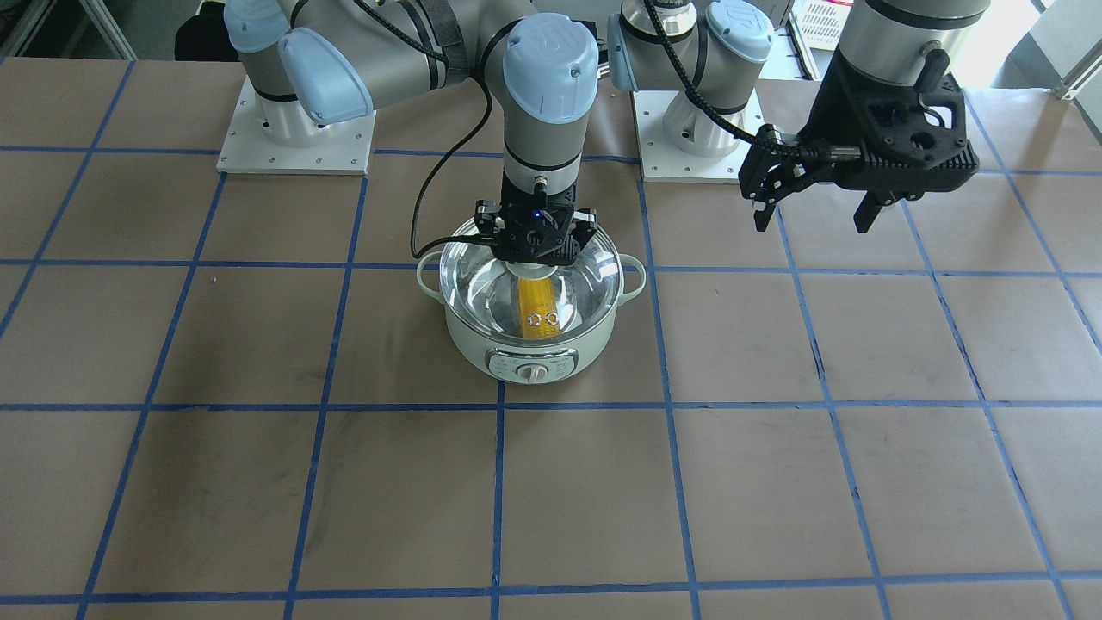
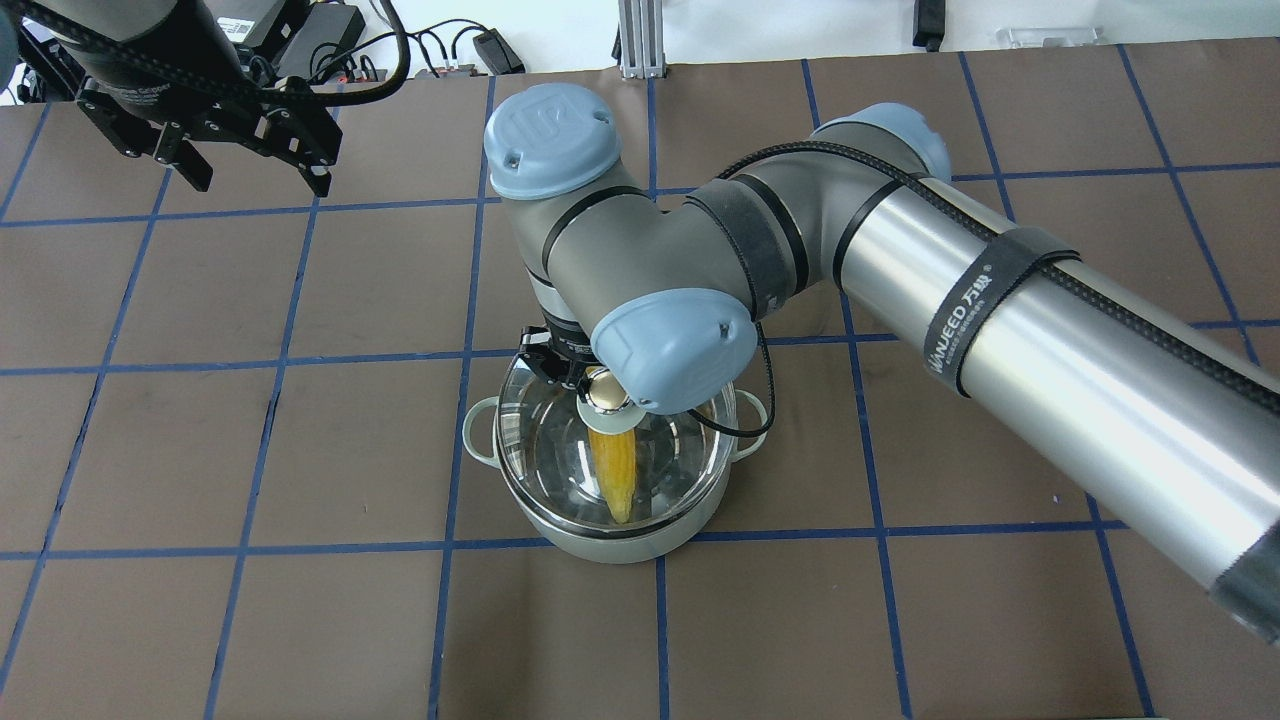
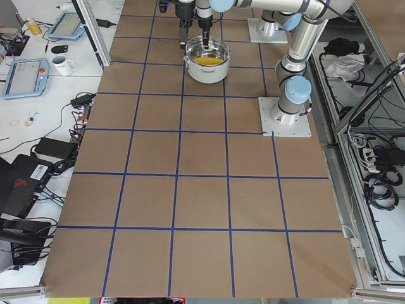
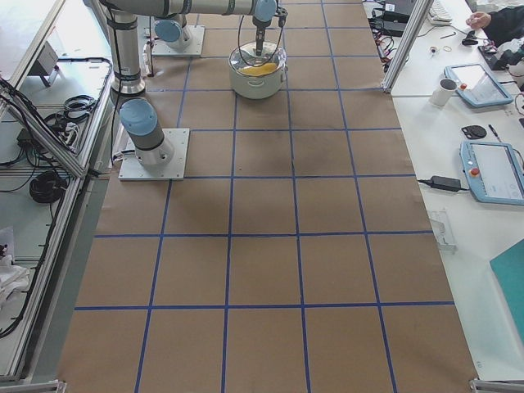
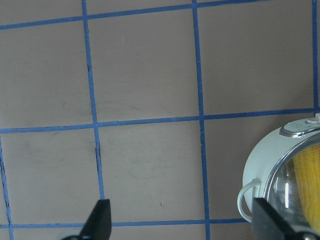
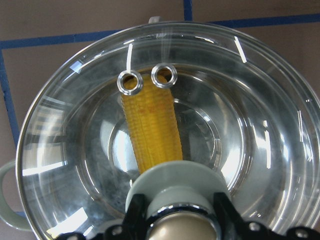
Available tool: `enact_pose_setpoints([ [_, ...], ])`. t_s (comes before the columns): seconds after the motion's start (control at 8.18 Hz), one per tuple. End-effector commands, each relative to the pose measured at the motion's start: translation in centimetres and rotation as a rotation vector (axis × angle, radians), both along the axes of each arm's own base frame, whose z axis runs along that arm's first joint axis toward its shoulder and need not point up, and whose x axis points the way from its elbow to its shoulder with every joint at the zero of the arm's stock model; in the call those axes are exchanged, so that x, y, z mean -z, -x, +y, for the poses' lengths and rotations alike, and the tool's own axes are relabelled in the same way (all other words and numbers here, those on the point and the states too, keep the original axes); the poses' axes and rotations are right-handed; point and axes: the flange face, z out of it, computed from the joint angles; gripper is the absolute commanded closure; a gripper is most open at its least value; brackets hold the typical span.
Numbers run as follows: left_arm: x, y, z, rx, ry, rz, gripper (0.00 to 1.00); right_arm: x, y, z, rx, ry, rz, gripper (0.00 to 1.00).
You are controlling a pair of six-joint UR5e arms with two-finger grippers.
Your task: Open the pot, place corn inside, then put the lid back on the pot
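Note:
The pale mint-green pot (image 1: 529, 353) stands mid-table, its control knob facing away from the robot. The clear glass lid (image 1: 585, 284) sits on its rim. The yellow corn (image 1: 538, 303) lies inside and shows through the glass, also in the right wrist view (image 6: 150, 125). My right gripper (image 1: 534, 245) is straight above the pot, its fingers closed on the lid's gold-capped knob (image 6: 182, 227). My left gripper (image 1: 813, 226) hangs open and empty well above the table on the robot's left, away from the pot (image 5: 257, 170).
The brown table has a blue tape grid (image 1: 499, 405). Two arm base plates (image 1: 297, 138) (image 1: 697, 146) sit behind the pot. The right arm's black cable (image 1: 430, 215) loops down beside the pot. Side benches hold tablets and a mug (image 4: 446, 90).

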Motion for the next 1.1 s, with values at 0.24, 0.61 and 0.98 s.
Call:
enact_pose_setpoints([
  [0.24,0.06,-0.15,-0.01,-0.003,-0.002,0.0,0.0,-0.47,0.32,-0.26,0.022,-0.024,-0.034,0.48],
  [0.61,0.06,-0.16,-0.01,-0.002,-0.003,0.0,0.0,-0.46,0.52,-0.06,0.023,-0.041,-0.027,0.48],
  [0.98,0.06,-0.22,-0.03,-0.003,-0.003,0.002,0.0,0.14,0.36,0.12,0.017,-0.076,-0.034,0.48],
])
